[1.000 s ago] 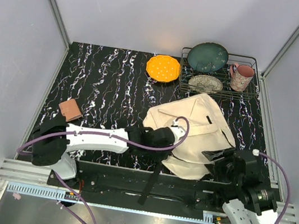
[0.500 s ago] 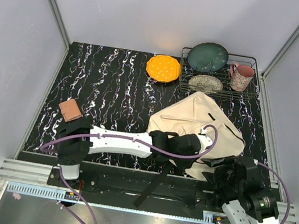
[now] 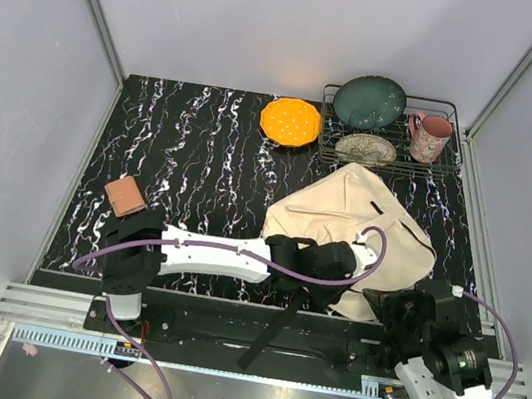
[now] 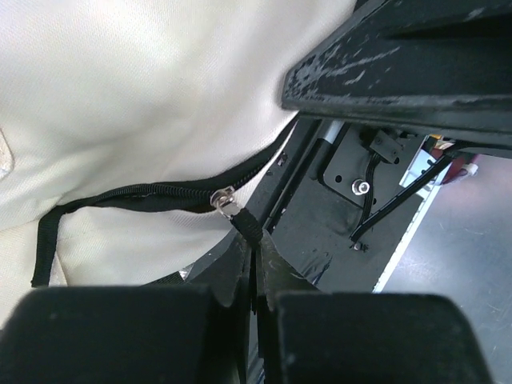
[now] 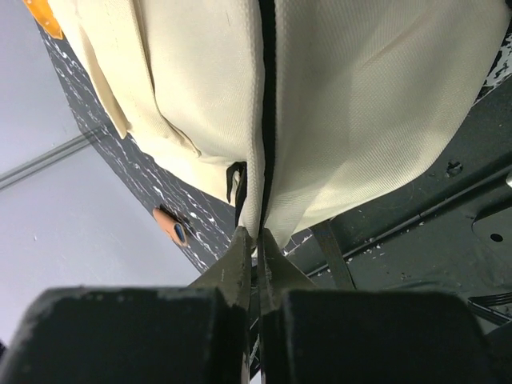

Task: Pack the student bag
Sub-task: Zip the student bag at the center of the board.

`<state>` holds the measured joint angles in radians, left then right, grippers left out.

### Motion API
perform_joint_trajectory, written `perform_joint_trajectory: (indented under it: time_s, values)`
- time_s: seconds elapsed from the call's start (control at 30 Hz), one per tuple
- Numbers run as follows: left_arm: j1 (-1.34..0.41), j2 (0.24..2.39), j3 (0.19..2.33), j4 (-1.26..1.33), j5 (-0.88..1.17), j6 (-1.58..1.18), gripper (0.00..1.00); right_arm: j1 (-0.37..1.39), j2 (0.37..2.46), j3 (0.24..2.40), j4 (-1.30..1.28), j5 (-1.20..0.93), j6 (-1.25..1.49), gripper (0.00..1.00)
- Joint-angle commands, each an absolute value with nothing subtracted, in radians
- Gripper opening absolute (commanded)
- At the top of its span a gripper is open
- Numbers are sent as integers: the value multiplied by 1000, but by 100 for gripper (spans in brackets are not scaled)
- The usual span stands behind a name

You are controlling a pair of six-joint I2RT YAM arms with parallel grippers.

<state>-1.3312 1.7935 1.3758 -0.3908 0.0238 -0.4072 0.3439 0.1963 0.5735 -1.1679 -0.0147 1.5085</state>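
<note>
A black table (image 3: pixel 193 148) with white marbling fills the overhead view. On its near right part lies the student bag (image 3: pixel 355 214), a large cream fabric backpack resting flat, its near edge at the table's front edge.

The left arm (image 3: pixel 207 251) stretches from the near left across to the bag's near edge. The right arm (image 3: pixel 453 361) sits at the near right corner, just beside the bag.

At the far right stands a wire rack (image 3: pixel 457 113) holding a dark green plate (image 3: pixel 371 102) propped upright, a pale patterned plate (image 3: pixel 366 149) lying flat, and a pink mug (image 3: pixel 430 136). An orange plate (image 3: pixel 290 121) lies on the table just left of the rack. A small reddish-brown block (image 3: pixel 126 196) lies near the left edge, well apart from the bag.

In the left wrist view, the left gripper (image 4: pixel 254 248) is clenched on the black zipper pull (image 4: pixel 240 220), which hangs from a metal slider (image 4: pixel 222 198) on the bag's dark zipper line.

In the right wrist view, the right gripper (image 5: pixel 258 236) is pinched tight on the bag's cream edge, where the black zipper seam (image 5: pixel 266 96) runs down to the fingertips.
</note>
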Motion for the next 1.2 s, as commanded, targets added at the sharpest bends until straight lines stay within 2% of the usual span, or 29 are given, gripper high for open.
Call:
perform_joint_trajectory:
  time_s: [0.0,0.17,0.37,0.63,1.17]
  values:
    - [-1341,1758,1347,-350,23,-397,0,339,157,581,-1189,96,1505,0]
    - [-1328,1733,1223,-362,-83,-406,0,339,69,629,-1307,208,1488,0]
    - [-1210,1681,1033,-301,-49,-431,0,339,74,585,-1287,157,1493,0]
    - [-1069,1692,1018,-322,-32,-388,0,341,43,588,-1298,175,1505,0]
    - [-956,1775,966,-477,-70,-371,0,341,14,581,-1273,173,1531,0]
